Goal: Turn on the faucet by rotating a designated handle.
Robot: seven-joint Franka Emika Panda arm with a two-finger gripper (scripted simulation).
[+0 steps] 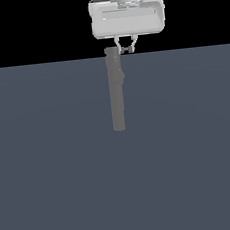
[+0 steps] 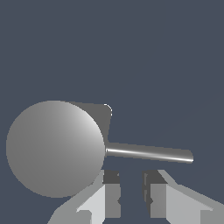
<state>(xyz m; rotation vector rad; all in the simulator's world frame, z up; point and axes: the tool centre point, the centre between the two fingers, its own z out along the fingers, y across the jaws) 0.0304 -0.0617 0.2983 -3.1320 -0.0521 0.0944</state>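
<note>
The faucet (image 1: 116,94) is a tall, slim grey column standing on the dark floor, with a small side bump partway down. In the wrist view I look down on its round cap (image 2: 54,148). The handle (image 2: 148,153) is a thin grey rod sticking sideways out of the cap. In the exterior view the handle (image 1: 126,49) shows as a short stub toward that view's right. My gripper (image 1: 126,45) hangs right above the handle with its fingers a little apart. In the wrist view the gripper (image 2: 132,176) is open and empty. The rod lies just beyond the fingertips (image 2: 112,186), not between them.
The flat dark grey-blue floor (image 1: 193,169) spreads all around the faucet. The column's side bump (image 2: 104,113) shows past the cap in the wrist view. Nothing else stands in view.
</note>
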